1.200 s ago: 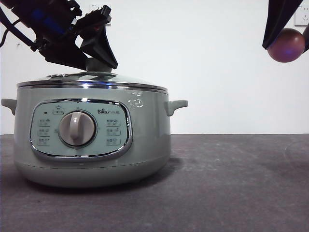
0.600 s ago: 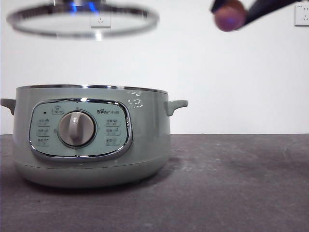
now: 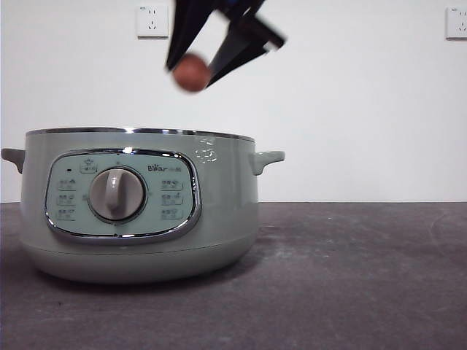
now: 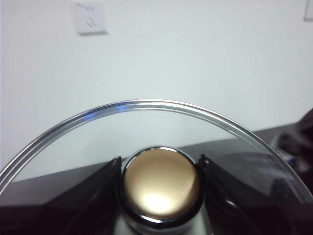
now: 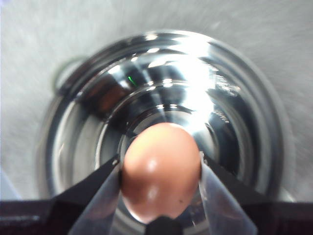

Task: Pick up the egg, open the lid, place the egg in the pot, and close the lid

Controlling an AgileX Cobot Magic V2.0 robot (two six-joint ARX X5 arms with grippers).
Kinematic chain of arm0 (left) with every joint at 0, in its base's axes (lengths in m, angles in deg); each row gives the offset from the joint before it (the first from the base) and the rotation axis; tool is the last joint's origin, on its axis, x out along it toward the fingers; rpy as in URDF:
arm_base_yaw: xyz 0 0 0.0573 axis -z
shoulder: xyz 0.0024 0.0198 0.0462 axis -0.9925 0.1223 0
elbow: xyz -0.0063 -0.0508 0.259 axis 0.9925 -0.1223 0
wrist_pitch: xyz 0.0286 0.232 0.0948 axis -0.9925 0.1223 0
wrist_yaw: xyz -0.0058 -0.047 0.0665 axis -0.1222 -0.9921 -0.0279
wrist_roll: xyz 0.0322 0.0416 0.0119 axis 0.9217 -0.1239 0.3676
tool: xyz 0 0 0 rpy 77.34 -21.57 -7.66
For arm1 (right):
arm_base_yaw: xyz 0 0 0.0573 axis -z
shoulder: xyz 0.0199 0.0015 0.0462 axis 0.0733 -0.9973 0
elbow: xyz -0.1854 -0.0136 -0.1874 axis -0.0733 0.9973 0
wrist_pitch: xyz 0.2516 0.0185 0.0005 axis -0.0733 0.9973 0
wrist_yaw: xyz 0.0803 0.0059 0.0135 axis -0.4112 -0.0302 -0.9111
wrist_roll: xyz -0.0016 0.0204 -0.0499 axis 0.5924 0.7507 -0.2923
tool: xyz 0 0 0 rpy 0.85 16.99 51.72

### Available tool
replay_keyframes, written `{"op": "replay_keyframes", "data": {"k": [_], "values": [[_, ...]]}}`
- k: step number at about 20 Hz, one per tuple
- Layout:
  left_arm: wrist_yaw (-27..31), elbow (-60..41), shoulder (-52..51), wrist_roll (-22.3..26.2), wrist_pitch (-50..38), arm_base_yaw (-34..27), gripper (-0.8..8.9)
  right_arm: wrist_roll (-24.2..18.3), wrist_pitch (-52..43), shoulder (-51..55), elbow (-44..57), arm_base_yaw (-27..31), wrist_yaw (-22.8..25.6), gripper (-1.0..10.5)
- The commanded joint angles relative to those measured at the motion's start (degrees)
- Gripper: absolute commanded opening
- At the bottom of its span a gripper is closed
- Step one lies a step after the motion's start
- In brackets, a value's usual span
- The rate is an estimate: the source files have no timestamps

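Note:
The pale sage-green pot (image 3: 139, 208) stands open on the left of the table. My right gripper (image 3: 195, 73) is shut on the reddish-brown egg (image 3: 191, 73) and holds it above the pot's rim. In the right wrist view the egg (image 5: 160, 171) sits between the jaws over the pot's shiny steel inside (image 5: 205, 98). My left gripper (image 4: 160, 183) is shut on the lid's knob (image 4: 160, 183), which looks golden-brown here. It holds the glass lid (image 4: 146, 105) up in the air, out of the front view.
The dark grey table (image 3: 350, 277) stretches to the right of the pot. Two white wall sockets (image 3: 152, 20) sit high on the white wall behind.
My left gripper has lifted the lid off the pot and up out of the front view. My right gripper has carried the egg leftward to above the open pot.

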Motion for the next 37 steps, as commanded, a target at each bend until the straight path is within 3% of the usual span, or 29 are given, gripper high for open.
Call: {"op": "replay_keyframes", "data": {"k": [1,9,17,18,20,21,26,31,35,37], "values": [[1.3,2.1,-4.1,0.7,0.7,0.0,-0.08,-3.6,1.1,-7.0,-4.7,-1.2,0.4,-0.1],[1.5,4.2,-7.3,0.6,6.0,0.0,-0.08,-9.2,-1.4,-17.6,-7.0,-3.6,6.4,-0.1],[1.5,4.2,-7.3,0.2,7.1,0.0,-0.08,-10.9,-2.6,-21.5,-7.0,-3.7,6.2,-0.1],[1.6,4.2,-7.3,0.2,7.4,0.0,-0.08,-10.8,-2.7,-21.5,-7.0,-3.7,6.2,0.4],[1.6,4.2,-7.3,0.2,8.2,0.0,-0.08,-10.7,-2.7,-21.5,-7.0,-3.7,6.2,2.8],[1.6,4.2,-7.3,0.2,8.6,0.0,-0.08,-10.6,-2.7,-21.5,-7.0,-3.7,6.3,3.3],[1.6,4.2,-7.3,0.2,9.6,0.0,-0.08,-10.1,-2.7,-21.4,-7.0,-3.8,6.2,3.6],[1.6,4.2,-5.8,0.2,9.6,0.0,-0.08,-9.0,0.5,-13.9,-7.0,-3.7,6.9,3.5],[1.1,4.2,0.9,0.2,9.6,0.0,-0.08,-9.1,8.0,-1.2,-7.0,-2.1,19.3,3.5],[0.1,4.2,5.8,0.2,9.3,0.0,-0.08,-8.0,11.6,6.4,-7.0,-0.4,19.7,3.5]]}}
